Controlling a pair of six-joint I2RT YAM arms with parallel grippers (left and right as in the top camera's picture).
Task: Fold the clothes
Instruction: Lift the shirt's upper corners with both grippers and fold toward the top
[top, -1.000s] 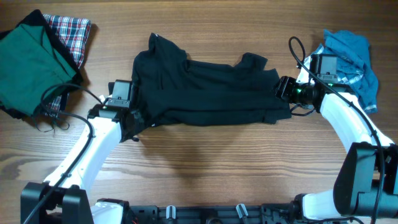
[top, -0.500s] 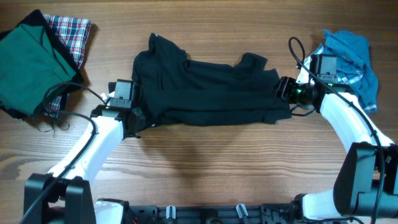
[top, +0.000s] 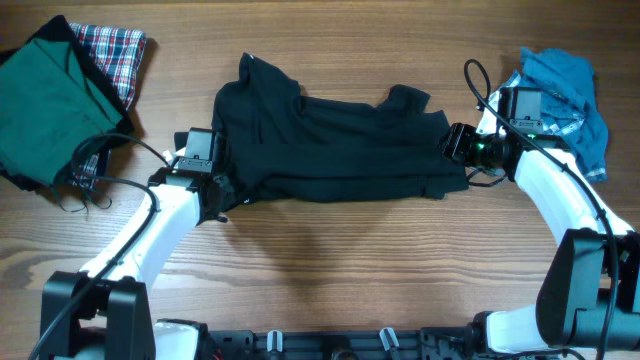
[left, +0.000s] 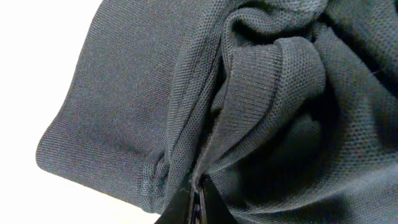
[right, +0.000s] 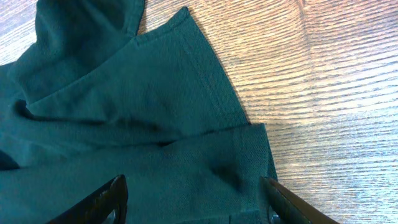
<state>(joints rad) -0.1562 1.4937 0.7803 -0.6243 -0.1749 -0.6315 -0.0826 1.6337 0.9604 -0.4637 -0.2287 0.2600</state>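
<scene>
A dark shirt (top: 330, 145) lies spread and partly folded across the middle of the table. My left gripper (top: 215, 185) is shut on the shirt's bunched left edge (left: 205, 168); its fingers (left: 198, 202) pinch a fold of the knit fabric. My right gripper (top: 452, 145) is open at the shirt's right edge, its fingers (right: 193, 199) spread wide over the hem and sleeve (right: 155, 106), with cloth lying between them.
A folded green garment (top: 50, 100) on a plaid one (top: 118, 55) lies at the far left. A crumpled blue garment (top: 565, 95) lies at the far right behind my right arm. Bare wood (top: 330, 270) lies in front of the shirt.
My left gripper has closed on the shirt's left edge. The right arm has not moved.
</scene>
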